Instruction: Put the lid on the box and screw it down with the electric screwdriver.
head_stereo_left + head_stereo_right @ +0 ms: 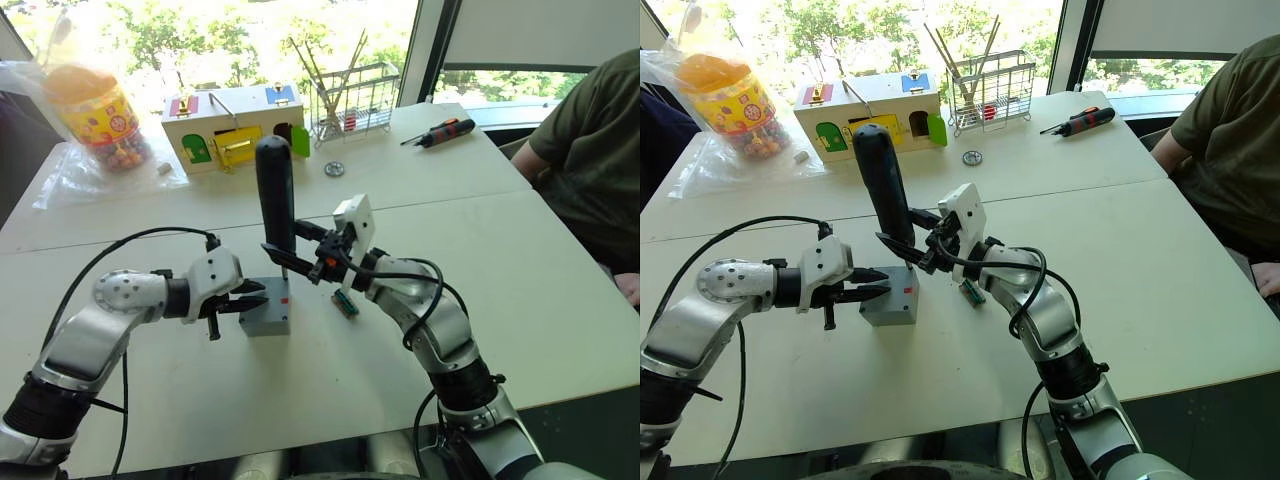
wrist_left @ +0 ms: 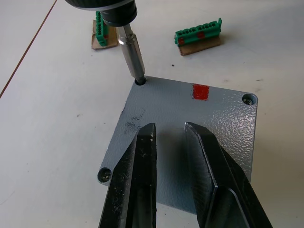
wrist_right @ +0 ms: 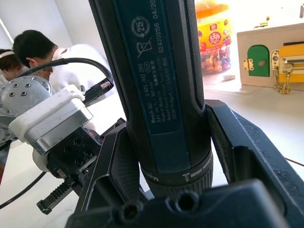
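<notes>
Standing upright in the clenched right gripper (image 1: 291,253), electric screwdriver (image 1: 275,190) pressing its bit into a far corner hole of the lid (image 2: 190,137), seated on the box (image 1: 266,317) mid-table; left gripper (image 1: 243,297), fingers parted, resting on the lid.

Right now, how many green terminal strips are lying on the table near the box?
2: one green terminal strip lies past the lid; another sits behind the electric screwdriver, partly hidden.

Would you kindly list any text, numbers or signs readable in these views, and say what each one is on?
"04/20": on the electric screwdriver, held in the right end effector.
"25" in a recycling-arrow circle, and a crossed-out bin sign: same label.
Smaller lines on that label: too small to read reliably.
Yellow candy jar: label print too blurred to read.
</notes>
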`<action>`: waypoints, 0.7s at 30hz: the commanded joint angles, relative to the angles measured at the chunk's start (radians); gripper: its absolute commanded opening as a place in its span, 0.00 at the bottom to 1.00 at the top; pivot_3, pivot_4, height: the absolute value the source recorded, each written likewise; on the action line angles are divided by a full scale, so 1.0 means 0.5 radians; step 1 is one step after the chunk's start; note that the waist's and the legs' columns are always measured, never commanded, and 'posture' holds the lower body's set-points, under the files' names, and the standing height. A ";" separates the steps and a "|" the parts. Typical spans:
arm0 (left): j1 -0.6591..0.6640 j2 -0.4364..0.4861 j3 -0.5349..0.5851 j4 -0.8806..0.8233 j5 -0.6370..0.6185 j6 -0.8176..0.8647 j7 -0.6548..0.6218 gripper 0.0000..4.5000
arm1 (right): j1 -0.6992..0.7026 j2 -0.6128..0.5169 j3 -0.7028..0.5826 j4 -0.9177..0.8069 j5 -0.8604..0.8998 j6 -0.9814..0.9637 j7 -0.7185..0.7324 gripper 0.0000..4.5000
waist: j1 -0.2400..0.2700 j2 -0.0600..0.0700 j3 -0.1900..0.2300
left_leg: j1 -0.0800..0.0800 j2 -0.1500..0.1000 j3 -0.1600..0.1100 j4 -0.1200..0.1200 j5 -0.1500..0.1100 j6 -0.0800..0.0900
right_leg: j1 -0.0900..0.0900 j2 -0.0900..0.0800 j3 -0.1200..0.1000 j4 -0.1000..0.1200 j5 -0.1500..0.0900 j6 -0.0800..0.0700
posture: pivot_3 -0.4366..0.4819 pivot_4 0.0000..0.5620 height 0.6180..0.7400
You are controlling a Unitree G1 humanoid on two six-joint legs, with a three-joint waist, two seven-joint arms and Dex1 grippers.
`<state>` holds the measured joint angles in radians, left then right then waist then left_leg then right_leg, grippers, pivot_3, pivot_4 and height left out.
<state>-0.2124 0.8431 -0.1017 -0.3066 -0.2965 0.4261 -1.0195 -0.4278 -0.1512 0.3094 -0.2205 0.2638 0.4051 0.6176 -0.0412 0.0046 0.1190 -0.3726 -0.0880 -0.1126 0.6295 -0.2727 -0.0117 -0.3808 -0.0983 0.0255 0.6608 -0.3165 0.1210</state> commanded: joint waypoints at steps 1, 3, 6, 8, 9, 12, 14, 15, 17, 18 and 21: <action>0.019 0.001 -0.027 0.020 0.039 0.007 0.003 0.21 | 0.120 -0.040 0.171 0.190 -0.065 0.126 0.055 0.41 | 0.001 0.000 0.000 | 0.000 0.000 0.000 0.000 0.000 0.000 | 0.000 0.000 0.000 0.000 0.000 0.000 | 0.48 0.27 1.00; 0.021 -0.002 -0.029 0.023 0.044 0.002 0.001 0.21 | 0.120 -0.031 0.170 0.191 -0.066 0.129 0.054 0.41 | 0.001 0.000 0.000 | 0.000 0.000 0.000 0.000 0.000 0.000 | 0.000 0.000 0.000 0.000 0.000 0.000 | 0.48 0.27 1.00; 0.022 -0.001 -0.036 0.027 0.054 -0.003 -0.001 0.21 | 0.119 -0.022 0.164 0.194 -0.065 0.132 0.049 0.41 | 0.001 0.000 0.000 | 0.000 0.000 0.000 0.000 0.000 0.000 | 0.000 0.000 0.000 -0.001 0.000 0.000 | 0.48 0.27 1.00; 0.025 0.002 -0.036 0.026 0.055 -0.004 -0.004 0.21 | 0.120 -0.019 0.155 0.196 -0.061 0.135 0.047 0.41 | 0.002 0.000 0.000 | 0.000 0.000 0.000 0.000 0.000 0.000 | 0.000 0.000 0.000 -0.001 0.000 0.000 | 0.48 0.27 1.00; 0.028 0.004 -0.035 0.026 0.055 -0.004 -0.004 0.21 | 0.121 -0.018 0.148 0.195 -0.056 0.137 0.046 0.41 | 0.002 0.000 0.000 | 0.000 0.000 0.000 0.000 0.000 0.000 | 0.000 0.000 0.000 -0.001 0.000 0.000 | 0.48 0.27 1.00; 0.033 0.011 -0.032 0.032 0.059 -0.006 -0.008 0.21 | 0.120 -0.022 0.130 0.195 -0.051 0.137 0.044 0.41 | 0.002 0.000 0.000 | 0.000 0.000 0.000 -0.001 0.000 0.000 | 0.001 -0.001 0.000 -0.002 0.000 0.000 | 0.48 0.27 1.00; 0.033 0.014 -0.033 0.032 0.060 -0.006 -0.009 0.21 | 0.112 -0.010 0.106 0.186 -0.028 0.146 0.040 0.41 | 0.002 0.000 0.000 | 0.000 0.000 0.000 -0.001 0.000 0.000 | 0.001 -0.001 0.000 -0.003 0.000 0.000 | 0.48 0.27 1.00; 0.033 0.016 -0.034 0.033 0.063 -0.006 -0.009 0.21 | 0.099 0.004 0.080 0.179 -0.010 0.148 0.029 0.41 | 0.002 0.000 0.000 | 0.000 0.000 0.000 -0.001 0.000 0.000 | 0.001 -0.001 0.000 -0.003 0.000 0.000 | 0.48 0.27 1.00; 0.036 0.020 -0.034 0.034 0.066 -0.011 -0.010 0.21 | 0.066 0.018 0.044 0.157 0.012 0.164 0.014 0.41 | 0.002 0.000 0.000 | 0.000 0.000 0.000 -0.002 0.000 0.000 | 0.001 -0.001 0.000 -0.005 0.000 0.000 | 0.48 0.27 1.00; 0.037 0.021 -0.034 0.034 0.065 -0.012 -0.009 0.21 | 0.054 0.020 0.035 0.149 0.016 0.168 0.012 0.41 | 0.003 0.001 0.000 | 0.000 0.001 -0.001 -0.002 0.000 0.000 | 0.001 -0.001 0.000 -0.007 0.000 0.000 | 0.48 0.27 1.00; 0.032 0.022 -0.036 0.034 0.066 -0.013 -0.008 0.21 | 0.075 -0.028 0.060 -0.007 0.085 0.176 0.099 0.41 | 0.002 0.001 0.001 | -0.001 0.001 -0.001 -0.004 0.000 0.000 | 0.002 -0.001 0.000 -0.009 0.000 0.000 | 0.48 0.27 1.00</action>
<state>-0.2100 0.8423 -0.1022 -0.3004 -0.2921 0.4063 -1.0219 -0.4348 -0.1375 0.2876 -0.2183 0.2870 0.4271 0.6178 -0.0400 0.0049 0.1192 -0.3730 -0.0877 -0.1131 0.6275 -0.2728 -0.0117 -0.3799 -0.0986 0.0255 0.6560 -0.3166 0.1208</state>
